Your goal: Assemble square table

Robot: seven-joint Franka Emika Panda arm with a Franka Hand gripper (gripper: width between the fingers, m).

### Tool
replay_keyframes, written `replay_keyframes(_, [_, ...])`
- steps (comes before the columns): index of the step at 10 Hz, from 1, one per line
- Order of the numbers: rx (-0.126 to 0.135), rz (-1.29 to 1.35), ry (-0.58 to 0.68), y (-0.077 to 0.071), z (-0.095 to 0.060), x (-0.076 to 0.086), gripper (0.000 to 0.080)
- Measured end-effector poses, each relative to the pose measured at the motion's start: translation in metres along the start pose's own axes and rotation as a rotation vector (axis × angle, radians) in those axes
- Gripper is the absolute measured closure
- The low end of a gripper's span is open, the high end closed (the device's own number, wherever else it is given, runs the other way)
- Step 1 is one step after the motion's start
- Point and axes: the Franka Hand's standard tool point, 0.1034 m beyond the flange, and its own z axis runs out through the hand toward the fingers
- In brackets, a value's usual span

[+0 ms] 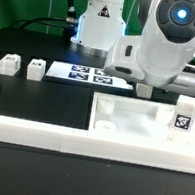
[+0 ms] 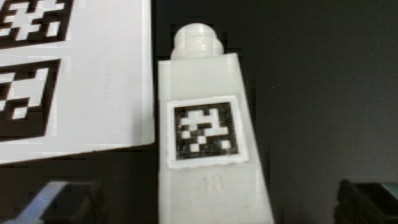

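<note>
Wrist view — gripper (image 2: 208,203) spread wide, flanking one tagged leg (image 2: 201,120).

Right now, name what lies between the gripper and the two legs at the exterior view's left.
The marker board lies there, flat, shown in the exterior view.

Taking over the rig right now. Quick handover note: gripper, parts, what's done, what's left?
Gripper: open, a finger on each side of the target leg, not clamped. That leg lies beside the marker board.
Tabletop: flat on the table at the exterior view's right, beyond the border rail. The sockets that show look empty.
Outer leg and inner leg sit at the exterior view's left. The white piece at the tabletop's far right is the fourth leg.
Done: one leg fitted, at the tabletop's right corner.
Left: grasp the target leg, fit it, then the others.
</note>
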Motion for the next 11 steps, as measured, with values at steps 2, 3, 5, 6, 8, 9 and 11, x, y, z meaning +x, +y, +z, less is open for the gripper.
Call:
replay_keyframes(2, [0.042,0.020,-0.045,-0.001,0.017,-0.006,0.0151])
replay_keyframes(3, [0.048,0.026,-0.059,0.001,0.020,-0.005,0.0151])
replay_keyframes(5, [0.048,0.028,-0.055,0.003,0.019,-0.004,0.0151])
replay_keyframes(6, [0.049,0.029,-0.055,0.003,0.019,-0.004,0.0250])
replay_keyframes(8, [0.052,0.031,-0.055,0.004,0.018,-0.004,0.0427])
replay_keyframes(9, [0.053,0.032,-0.055,0.005,0.018,-0.003,0.0511])
replay_keyframes(11, [0.055,0.033,-0.055,0.006,0.018,-0.003,0.0511])
